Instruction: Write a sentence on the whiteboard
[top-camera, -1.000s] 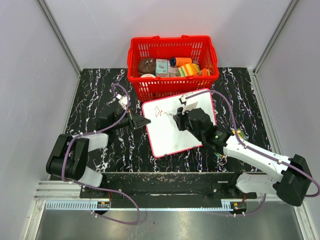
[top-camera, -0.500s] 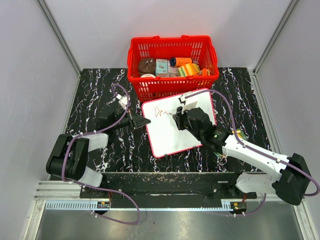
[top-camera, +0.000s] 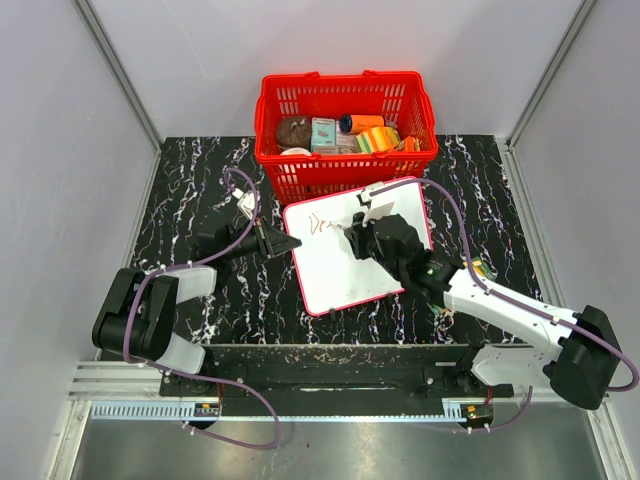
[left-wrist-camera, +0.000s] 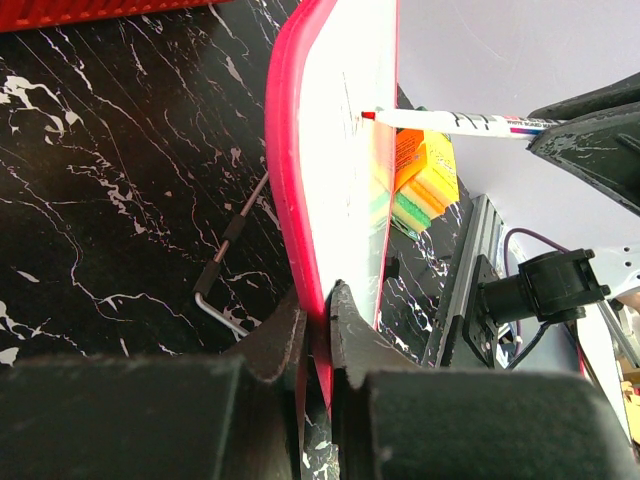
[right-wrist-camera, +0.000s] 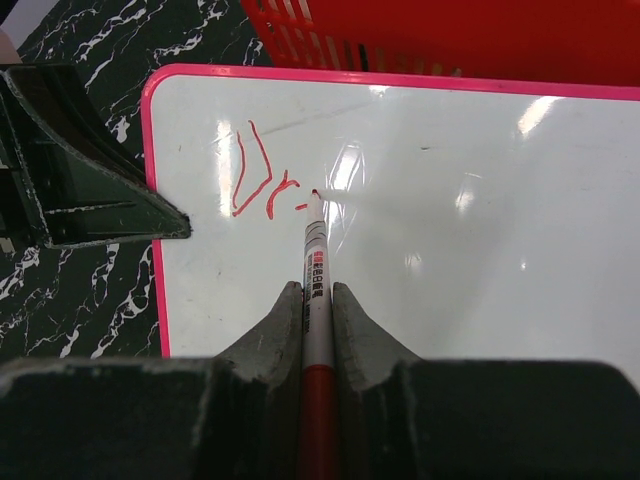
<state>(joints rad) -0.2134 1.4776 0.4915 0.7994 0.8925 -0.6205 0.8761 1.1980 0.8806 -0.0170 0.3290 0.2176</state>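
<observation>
Both are closed: the left gripper (left-wrist-camera: 318, 302) pinches the whiteboard (left-wrist-camera: 335, 180) rim, the right gripper (right-wrist-camera: 317, 292) clamps the marker (right-wrist-camera: 314, 240). Only the right wrist view shows clearly the sentence (right-wrist-camera: 258, 182), a few red strokes.

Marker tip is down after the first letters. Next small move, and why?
Probably draw the marker tip slightly rightward for the next letter: only a few red strokes are on the whiteboard, the tip sits just past them, and the left fingers pinch its edge.
</observation>
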